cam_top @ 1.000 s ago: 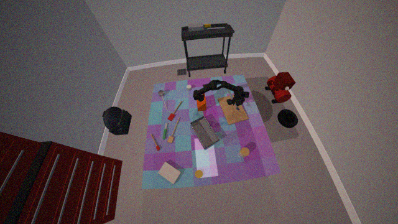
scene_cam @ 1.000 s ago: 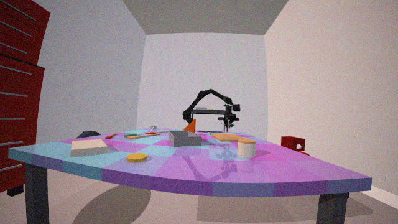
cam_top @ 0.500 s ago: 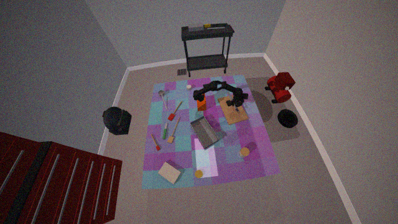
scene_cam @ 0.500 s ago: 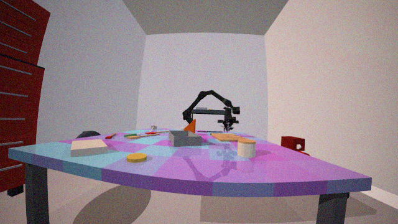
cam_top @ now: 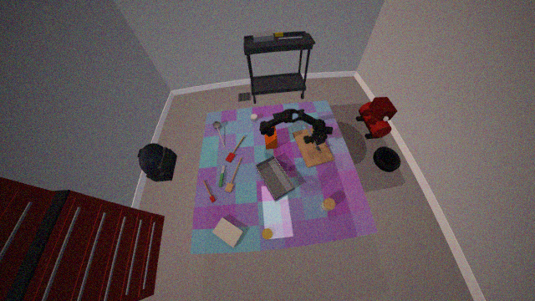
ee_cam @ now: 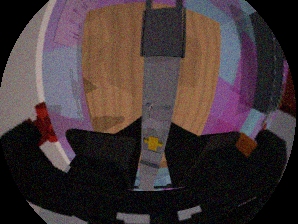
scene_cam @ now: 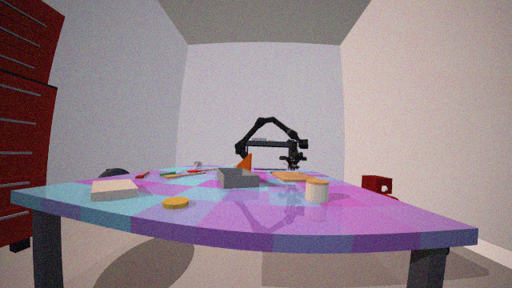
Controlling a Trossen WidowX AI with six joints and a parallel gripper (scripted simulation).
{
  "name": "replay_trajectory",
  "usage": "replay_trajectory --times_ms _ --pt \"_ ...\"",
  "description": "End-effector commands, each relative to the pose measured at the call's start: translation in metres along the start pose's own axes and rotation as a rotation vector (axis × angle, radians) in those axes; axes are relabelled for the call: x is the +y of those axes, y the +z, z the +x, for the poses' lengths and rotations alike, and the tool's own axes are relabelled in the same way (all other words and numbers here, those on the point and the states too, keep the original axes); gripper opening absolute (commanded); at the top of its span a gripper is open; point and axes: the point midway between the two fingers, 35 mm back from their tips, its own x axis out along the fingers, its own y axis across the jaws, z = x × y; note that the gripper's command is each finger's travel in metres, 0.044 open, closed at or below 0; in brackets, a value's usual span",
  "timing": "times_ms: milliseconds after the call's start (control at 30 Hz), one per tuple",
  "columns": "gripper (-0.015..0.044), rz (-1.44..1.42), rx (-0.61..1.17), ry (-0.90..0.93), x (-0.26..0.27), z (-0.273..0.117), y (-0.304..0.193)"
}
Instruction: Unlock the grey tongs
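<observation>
Grey tongs (cam_top: pixel 318 147) (ee_cam: pixel 161 90) held in the gripper (cam_top: pixel 316 142) (scene_cam: pixel 293 160) (ee_cam: pixel 152 119), above the wooden board (cam_top: pixel 320 159) (scene_cam: pixel 287 176) (ee_cam: pixel 111 50). Fingers narrowed onto the tongs, one each side. Wrist view, centre: long grey body, dark block (ee_cam: pixel 163 32) toward the top edge, yellow mark (ee_cam: pixel 153 143) lower down; top and exterior views too small for these. Lock state: cannot tell. Exterior view gives the arm's height, arched right of centre with the gripper low; contact with board unclear.

Roasting tin (cam_top: pixel 272 181) (scene_cam: pixel 240 180) mid-frame in top view, lower left of the board. Orange wedge (cam_top: pixel 271 140) (scene_cam: pixel 246 163) (ee_cam: pixel 246 144) near the arm's base. Top view, left of tin: spread-out utensils. Lower part: pale block (cam_top: pixel 227 232) (scene_cam: pixel 114 190), yellow disc (cam_top: pixel 267 233) (scene_cam: pixel 175 202), pale jar (cam_top: pixel 329 204) (scene_cam: pixel 317 193) with tan lid.

Tabletop (cam_top: pixel 334 223) (scene_cam: pixel 248 222) (ee_cam: pixel 230 112) patched purple and blue. Dark cart (cam_top: pixel 277 47) (scene_cam: pixel 266 144) at top of top view; red drawer cabinet (cam_top: pixel 84 242) (scene_cam: pixel 24 140) at left, lower in top view. Walls plain, grey to beige.
</observation>
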Motion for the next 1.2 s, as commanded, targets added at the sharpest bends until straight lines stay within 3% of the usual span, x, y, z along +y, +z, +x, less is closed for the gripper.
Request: replay_trajectory --times_ms 0,567,767,1167 --pt "0.0007 0.000 0.000 0.001 0.000 0.000 0.000" --pt "0.0440 0.000 0.000 0.001 0.000 0.000 0.000" --pt "0.0440 0.000 -0.008 0.018 0.006 -0.013 0.016" --pt "0.0440 0.020 -0.084 0.109 -0.003 -0.107 0.142"
